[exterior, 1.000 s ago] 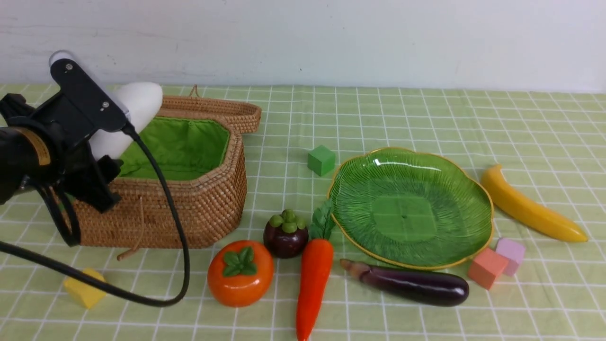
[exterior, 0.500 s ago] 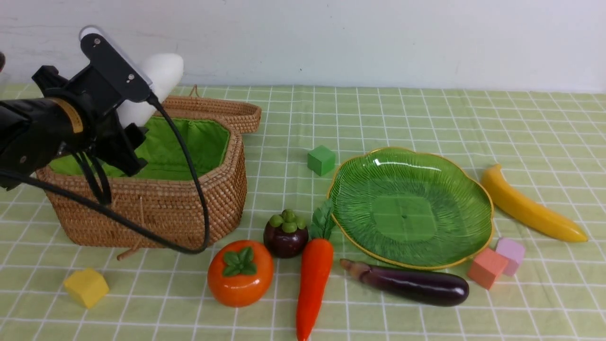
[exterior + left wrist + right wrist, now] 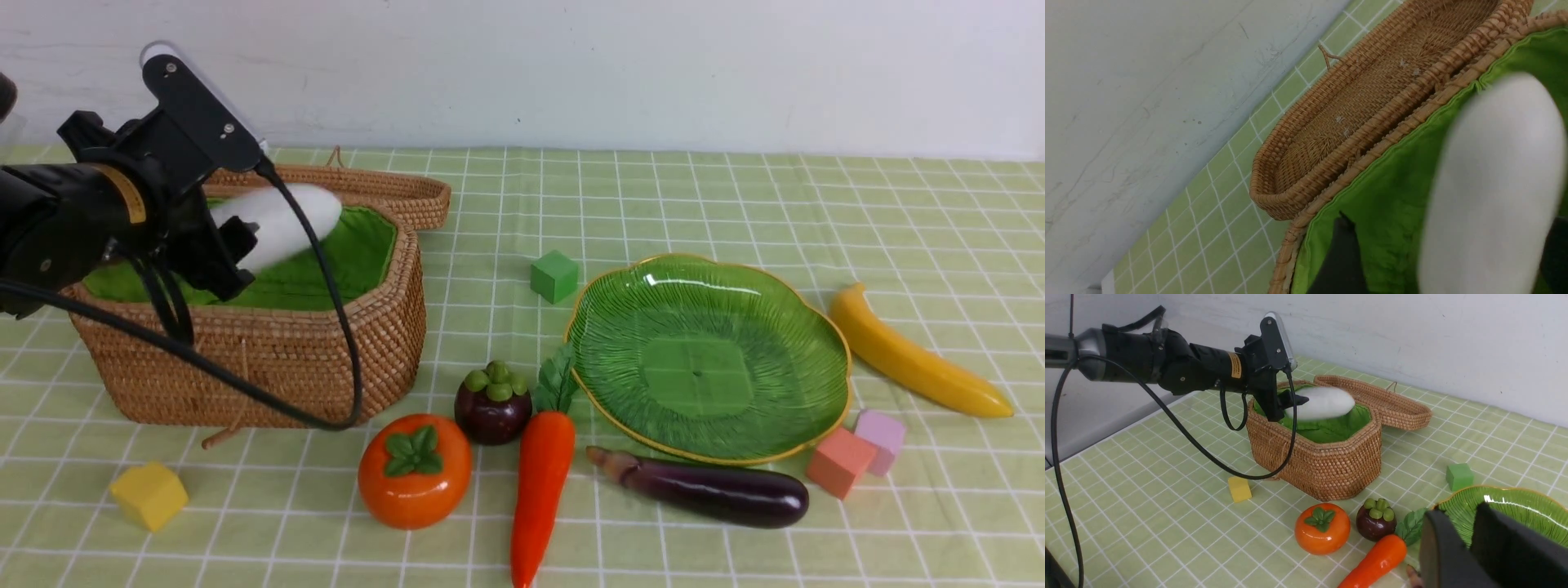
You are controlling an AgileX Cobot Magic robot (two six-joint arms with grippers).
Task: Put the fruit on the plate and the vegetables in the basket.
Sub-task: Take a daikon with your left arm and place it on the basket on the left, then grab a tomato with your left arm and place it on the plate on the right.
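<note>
Radish (image 3: 282,219), blurred, lies loose between our left hand's (image 3: 241,233) wide-spread fingers (image 3: 1340,261), over the basket's (image 3: 269,367) green lining (image 3: 359,237) at ten o'clock on the tabletop (image 3: 735,204); we judge it released there, where it belongs.

A pale green checked cloth (image 3: 898,212) covers the bench, and a white wall (image 3: 653,65) stands along its far edge. A green cube (image 3: 554,276) sits near the middle. A yellow cube (image 3: 148,495) lies toward the front left corner. Toward the front right, a salmon cube (image 3: 841,462) touches a lilac cube (image 3: 880,439).
</note>
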